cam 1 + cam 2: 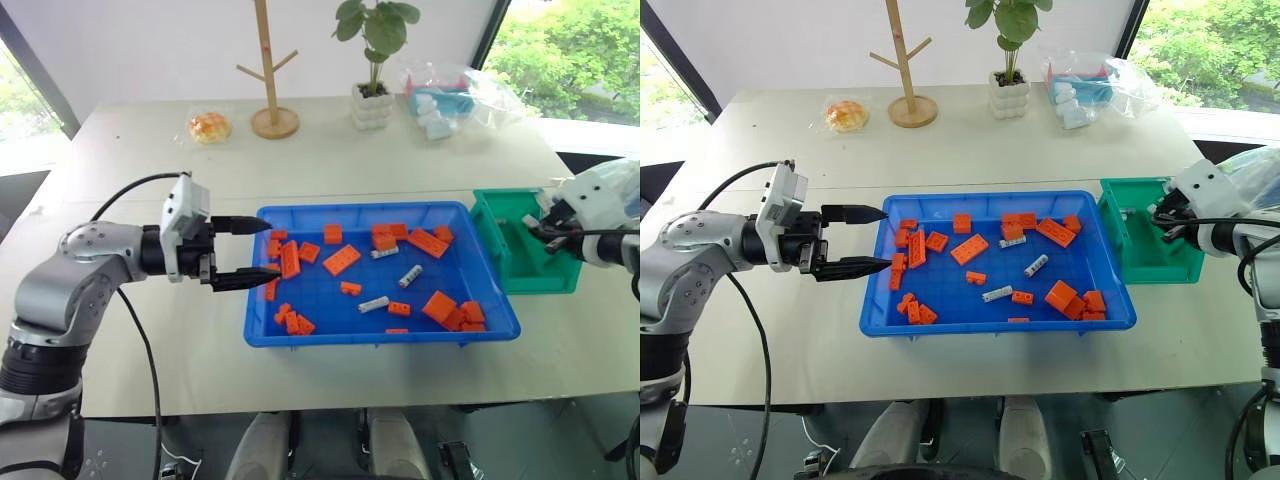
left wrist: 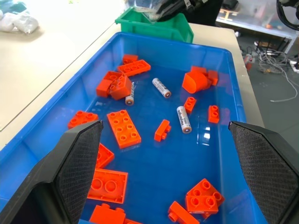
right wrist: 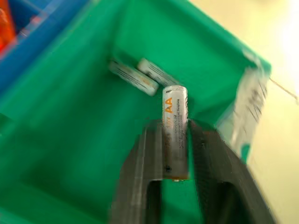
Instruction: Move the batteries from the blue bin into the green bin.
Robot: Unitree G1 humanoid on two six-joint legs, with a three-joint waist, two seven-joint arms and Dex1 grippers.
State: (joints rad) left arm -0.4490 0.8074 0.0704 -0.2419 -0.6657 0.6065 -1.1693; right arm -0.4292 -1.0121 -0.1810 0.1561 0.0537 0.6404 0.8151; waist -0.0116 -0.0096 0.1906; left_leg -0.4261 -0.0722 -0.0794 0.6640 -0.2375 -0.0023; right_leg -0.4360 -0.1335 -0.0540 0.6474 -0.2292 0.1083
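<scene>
The blue bin sits mid-table and holds orange bricks and three batteries. My left gripper is open at the bin's left edge, pointing across it, with nothing between its fingers. The green bin stands against the blue bin's right side. Over its inside hangs my right gripper, shut on a battery that sticks out past the fingertips. Two more batteries lie on the green bin's floor.
At the back of the table stand a wooden peg stand, a potted plant, a wrapped bun and a plastic bag of items. The table's front edge runs just below the blue bin.
</scene>
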